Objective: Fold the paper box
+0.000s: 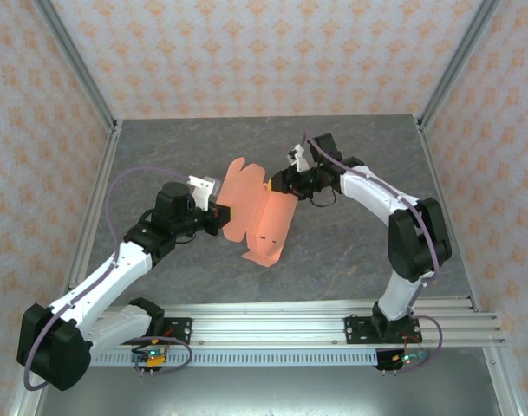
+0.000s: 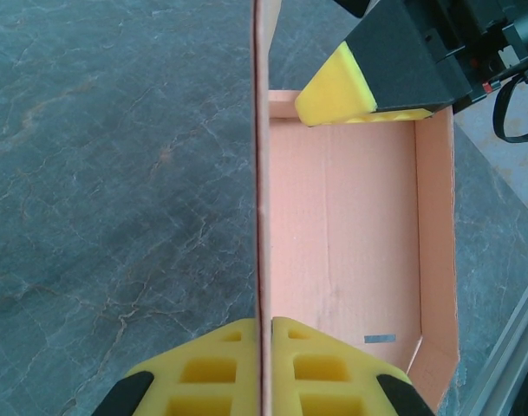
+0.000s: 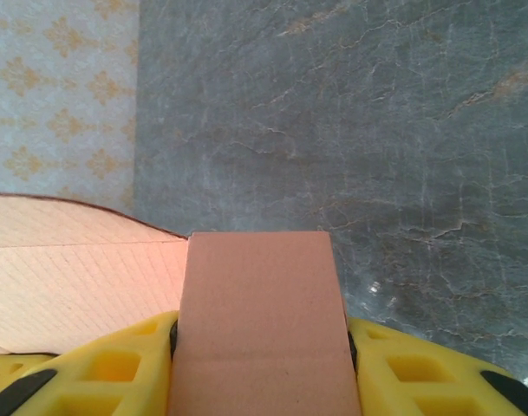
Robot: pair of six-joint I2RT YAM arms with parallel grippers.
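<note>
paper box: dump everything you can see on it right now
The paper box is salmon-orange thin card, half folded: a flat base panel with side walls raised and a rounded flap sticking out at the far end. The left hand is shut on one wall, seen edge-on; the right hand is shut on another panel. It is held over the middle of the table; whether it touches the surface can't be told.

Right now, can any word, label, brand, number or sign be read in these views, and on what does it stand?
No text can be read.
paper box: plain card, with a small grey mark on its inner face; no letters legible.
Arm bases: small coloured parts, too small to read.
</note>
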